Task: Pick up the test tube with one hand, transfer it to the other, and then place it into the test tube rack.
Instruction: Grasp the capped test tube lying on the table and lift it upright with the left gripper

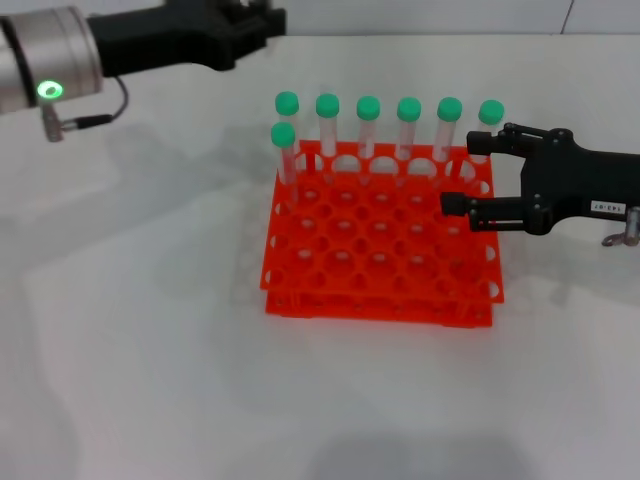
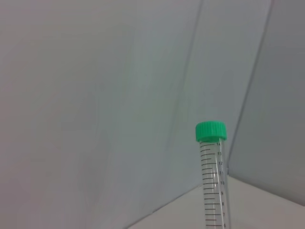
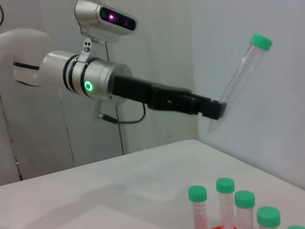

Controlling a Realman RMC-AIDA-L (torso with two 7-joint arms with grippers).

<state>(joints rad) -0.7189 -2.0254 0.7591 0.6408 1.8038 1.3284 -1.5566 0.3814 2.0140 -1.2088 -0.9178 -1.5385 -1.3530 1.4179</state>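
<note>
We see a white table [image 1: 150, 380] carrying the bright orange-red, two-tier plastic test tube rack [image 1: 380, 250] with its grid of round holes. Seven slim clear tubes with green caps [image 1: 368, 108] stand upright in it: six along the far row and one in the next row at the robot's left corner.

The left arm, silver-grey with a green light [image 1: 48, 90], reaches in high over the table's far left, well away from the rack. In the head view its unlabelled black left gripper [image 1: 262, 18] runs off the top edge, so the fingers are hidden there. The right wrist view shows what the head view cannot: the left gripper [image 3: 220, 110] stretched out level above the table, its fingers closed on the lower end of the clear, green-capped test tube [image 3: 242, 71], which tilts upward in the air. The left wrist view gives only that tube's capped end [image 2: 212, 167] against a pale wall.

The black right gripper [image 1: 458, 172], bearing a small white label [image 1: 605, 207], lies level at the rack's right edge, its two fingers parted and holding nothing, the far finger close beside the end tube.
</note>
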